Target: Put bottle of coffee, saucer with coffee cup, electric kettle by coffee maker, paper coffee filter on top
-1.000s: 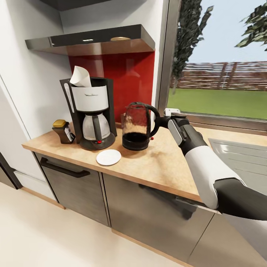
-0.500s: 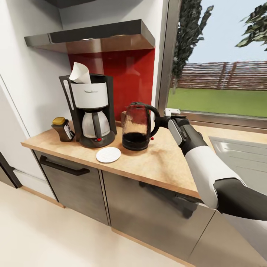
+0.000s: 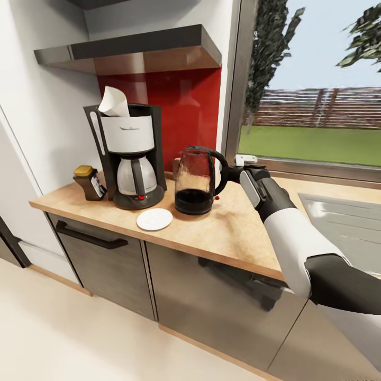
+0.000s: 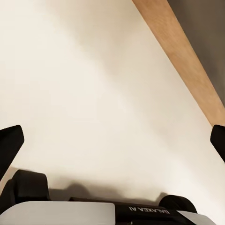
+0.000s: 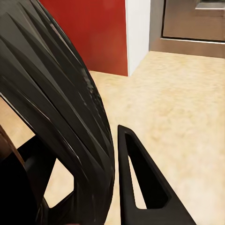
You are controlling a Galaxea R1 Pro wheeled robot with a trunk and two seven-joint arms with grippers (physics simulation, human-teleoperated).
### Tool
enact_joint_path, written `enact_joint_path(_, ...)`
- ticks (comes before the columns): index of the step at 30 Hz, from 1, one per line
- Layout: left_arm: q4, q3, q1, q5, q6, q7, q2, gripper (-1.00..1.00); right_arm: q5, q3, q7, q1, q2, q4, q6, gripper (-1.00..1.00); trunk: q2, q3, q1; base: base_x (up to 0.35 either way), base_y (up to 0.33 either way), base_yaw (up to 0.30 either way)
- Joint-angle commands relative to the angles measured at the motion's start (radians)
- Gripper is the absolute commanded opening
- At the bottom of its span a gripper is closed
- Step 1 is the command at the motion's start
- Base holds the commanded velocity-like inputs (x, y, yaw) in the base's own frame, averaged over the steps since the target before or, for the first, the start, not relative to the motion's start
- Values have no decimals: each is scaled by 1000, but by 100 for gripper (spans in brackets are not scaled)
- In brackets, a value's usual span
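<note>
One kettle (image 3: 194,180) being lowered to the countertop (image 3: 233,233) beside the coffee maker (image 3: 128,156), handle clasped by the right gripper (image 3: 231,173); release judged next, cup for saucer (image 3: 154,219) outstanding

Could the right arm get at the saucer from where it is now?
Probably yes. The saucer lies bare near the countertop front edge, with the kettle between it and the right pincer. But that pincer is at the electric kettle handle and would need to let go first.
</note>
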Motion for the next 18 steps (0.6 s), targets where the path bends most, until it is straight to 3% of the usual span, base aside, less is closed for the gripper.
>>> enact_joint_path(1, 0, 0, 0, 3, 4, -4, 0, 100, -11, 3, -9, -1, 0, -2, 3, -100, -8, -4, 4, 0, 0, 0)
enact_joint_path(18, 0, 0, 0, 3, 4, -4, 0, 100, -11, 3, -9, -1, 0, -2, 4, -100, -43, -20, 23, 0, 0, 0)
